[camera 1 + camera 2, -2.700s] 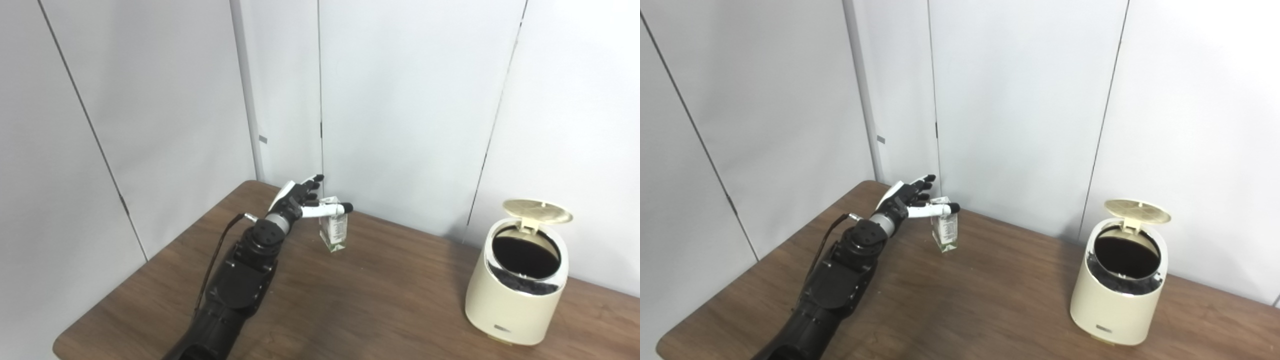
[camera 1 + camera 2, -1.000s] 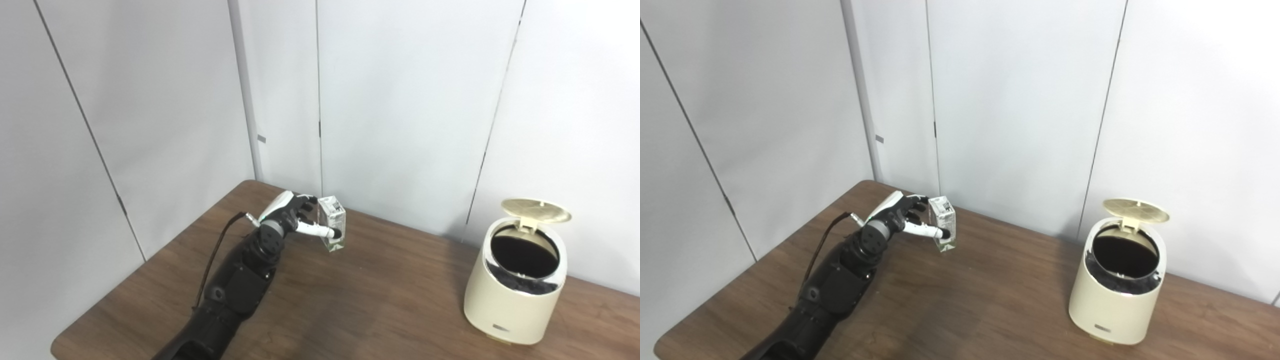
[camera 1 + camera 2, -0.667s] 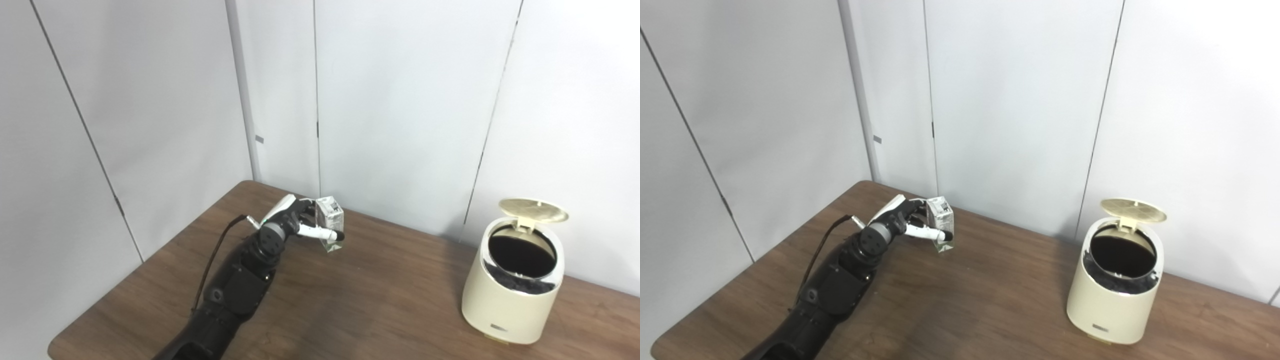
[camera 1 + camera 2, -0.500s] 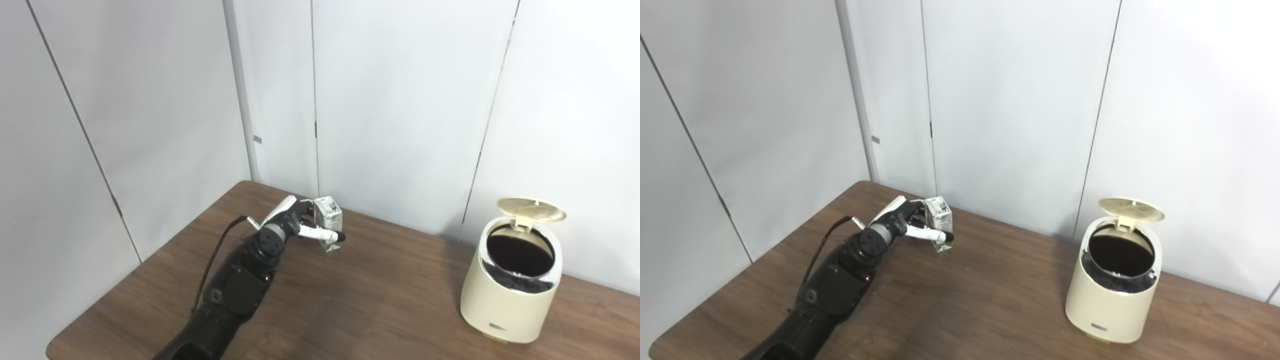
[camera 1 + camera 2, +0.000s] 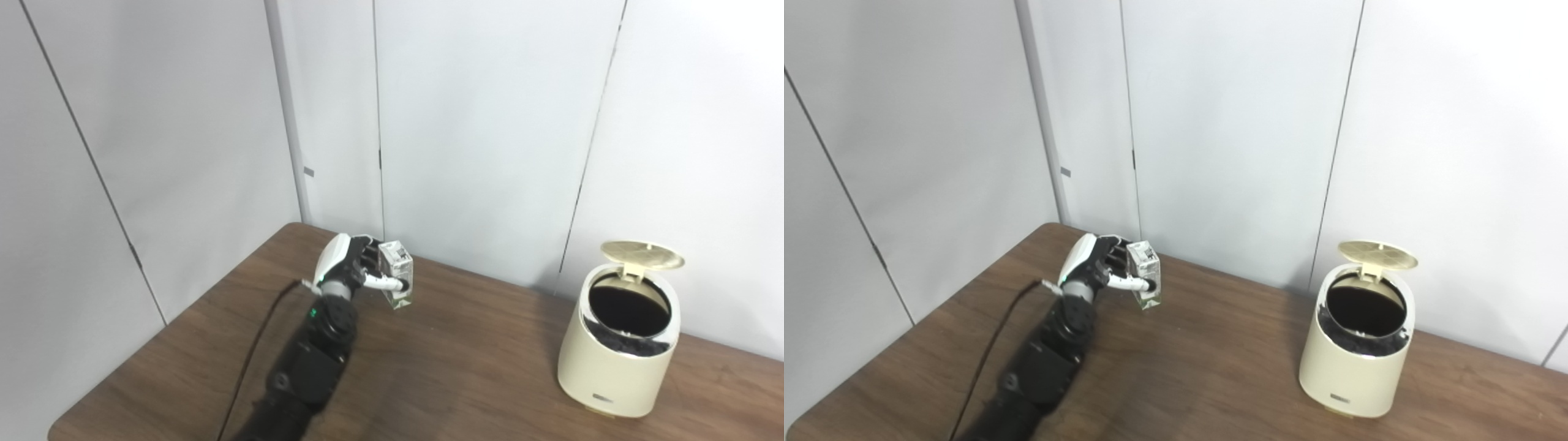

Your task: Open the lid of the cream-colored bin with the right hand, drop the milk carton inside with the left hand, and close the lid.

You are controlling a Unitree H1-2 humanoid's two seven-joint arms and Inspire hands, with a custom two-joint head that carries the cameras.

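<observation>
1. Near the far left corner of the table (image 5: 465,380), the milk carton (image 5: 397,280) is seen tilted, its top leaning toward the left hand and its lower end at or just above the wood; whether it touches the surface cannot be told.
2. The carton is being closed on by the left hand (image 5: 352,269): the thumb (image 5: 386,284) is laid across the carton's near face, while the fingers (image 5: 1115,256) are curled against its far side.
3. The carton's faces are shown as white with grey print and a greenish band at the bottom.
4. The left arm is seen rising from the lower edge of the view, dark in colour, with a thin black cable (image 5: 254,349) running along its left side.
5. The cream-colored bin (image 5: 615,367) is placed well apart from the carton, on the right part of the table, standing upright.
6. Its lid (image 5: 642,254) is held raised at the back hinge, so that the dark interior (image 5: 1366,309) is exposed.
7. A small dark label is visible low on the bin's front.
8. The right hand is not shown in either view.
9. Pale wall panels (image 5: 1225,122) are seen behind the table.
</observation>
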